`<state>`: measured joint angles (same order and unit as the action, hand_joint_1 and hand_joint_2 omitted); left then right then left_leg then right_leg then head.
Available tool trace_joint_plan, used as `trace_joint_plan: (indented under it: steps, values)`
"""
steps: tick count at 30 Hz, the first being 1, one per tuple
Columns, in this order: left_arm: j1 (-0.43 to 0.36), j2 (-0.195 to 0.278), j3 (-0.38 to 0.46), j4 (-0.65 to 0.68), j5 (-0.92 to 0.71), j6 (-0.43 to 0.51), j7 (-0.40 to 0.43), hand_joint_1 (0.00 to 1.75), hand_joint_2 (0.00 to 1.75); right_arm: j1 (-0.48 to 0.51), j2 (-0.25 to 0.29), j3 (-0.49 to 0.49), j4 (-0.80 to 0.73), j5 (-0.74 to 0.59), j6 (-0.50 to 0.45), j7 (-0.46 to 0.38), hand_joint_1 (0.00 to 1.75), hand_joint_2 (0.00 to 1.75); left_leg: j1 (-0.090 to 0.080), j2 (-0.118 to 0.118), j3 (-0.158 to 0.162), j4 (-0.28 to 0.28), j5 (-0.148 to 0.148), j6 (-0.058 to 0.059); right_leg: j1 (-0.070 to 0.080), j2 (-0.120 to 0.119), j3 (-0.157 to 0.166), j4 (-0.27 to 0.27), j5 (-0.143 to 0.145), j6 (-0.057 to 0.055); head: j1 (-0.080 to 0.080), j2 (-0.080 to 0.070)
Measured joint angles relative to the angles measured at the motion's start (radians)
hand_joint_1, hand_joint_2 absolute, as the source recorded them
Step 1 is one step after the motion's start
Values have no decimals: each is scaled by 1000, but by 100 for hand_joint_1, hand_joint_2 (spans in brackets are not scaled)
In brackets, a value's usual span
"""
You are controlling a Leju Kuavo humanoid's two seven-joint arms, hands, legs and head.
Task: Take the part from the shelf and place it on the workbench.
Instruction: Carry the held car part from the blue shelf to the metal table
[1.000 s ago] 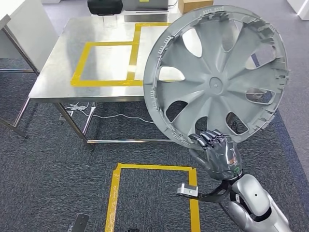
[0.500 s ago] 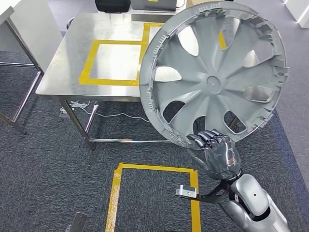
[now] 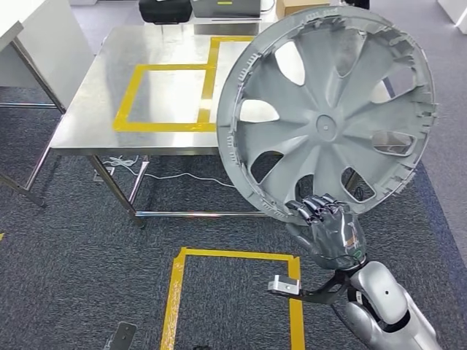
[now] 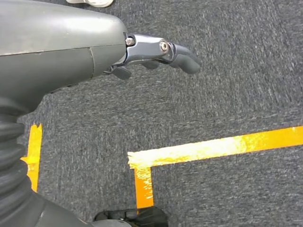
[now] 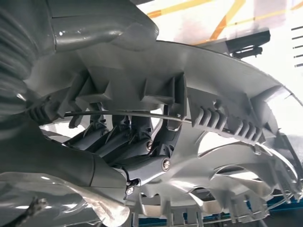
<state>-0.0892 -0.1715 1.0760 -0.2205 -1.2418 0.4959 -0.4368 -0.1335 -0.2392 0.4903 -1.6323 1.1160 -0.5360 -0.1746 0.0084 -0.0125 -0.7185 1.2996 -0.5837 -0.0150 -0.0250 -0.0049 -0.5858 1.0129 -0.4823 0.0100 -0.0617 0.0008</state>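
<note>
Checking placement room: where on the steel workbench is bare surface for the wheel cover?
The workbench shows bare steel inside the left yellow-taped square and along its left edge. The right-hand square is largely hidden behind the wheel cover held by the right hand. Beyond the far edge are a dark case, a grey device and a cardboard box.

My right hand grips the wheel cover at its lower rim, upright, just before the workbench, covering its right side
</note>
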Motion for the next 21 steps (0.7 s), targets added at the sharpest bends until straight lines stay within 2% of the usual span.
trace_joint_plan:
  steps: [1,3,4,5,8,9,11,13,14,15,16,18,20,21]
  values:
    - [0,0,0,0,0,0,0,0,175,0,0,1,1,0,0,0,175,175,1,0,20,-46,33,2,0,0,2,0,-1,1,0,0]
    - [-1,1,0,0,0,0,0,0,175,0,0,1,1,0,0,0,175,175,-1,2,83,-182,99,8,2,1,5,1,-4,7,0,0]
    - [-2,2,0,0,0,0,0,0,175,0,0,0,1,0,0,0,175,175,-2,3,105,-233,114,12,3,1,4,2,-5,11,1,0]
    - [-2,2,0,0,0,0,0,0,175,0,0,0,1,0,0,1,175,175,-4,3,116,-260,116,16,5,1,2,3,-5,16,1,0]
    - [0,2,-1,0,0,0,0,0,175,2,0,-1,1,0,0,1,175,175,-5,2,119,-272,112,31,4,1,-1,1,-8,34,2,0]
    - [0,2,-1,0,0,0,0,0,175,2,0,-1,1,0,0,0,175,175,-4,2,122,-276,113,38,3,1,-8,14,-18,38,3,0]
    - [-2,3,-1,0,0,0,0,0,175,1,0,-1,1,0,-1,0,175,175,-1,2,128,-282,115,50,2,2,-50,98,-65,42,7,0]
    - [-2,3,-1,0,0,0,0,0,175,3,0,-2,1,1,-1,1,175,175,-3,2,129,-281,112,56,3,3,-119,232,-118,43,8,0]
    - [-2,2,-1,0,0,0,0,0,175,6,0,-2,1,1,-1,0,175,175,-4,2,131,-281,111,57,4,3,-144,274,-124,44,8,0]
    - [-1,2,-1,0,0,-1,0,0,175,9,0,-2,2,2,-1,0,175,175,-5,1,133,-281,109,58,4,3,-152,280,-111,43,8,0]
    - [-1,2,-1,0,0,-1,0,0,175,11,0,-2,2,2,-1,-1,175,175,-5,0,136,-281,106,57,4,3,-140,247,-80,41,8,0]
    - [-2,1,-1,0,0,-1,0,0,175,12,0,-2,2,2,-1,-2,175,175,-6,-2,144,-280,99,52,5,3,-79,115,-10,36,8,0]
    - [-2,0,-1,0,0,-1,0,0,175,12,0,-3,2,3,0,-2,175,175,-9,-3,145,-276,93,44,8,4,-30,22,13,30,7,0]
    - [-2,0,-1,0,0,-1,0,0,175,13,0,-3,2,3,0,-2,175,175,-11,-3,144,-275,92,40,10,5,-22,11,7,27,6,0]
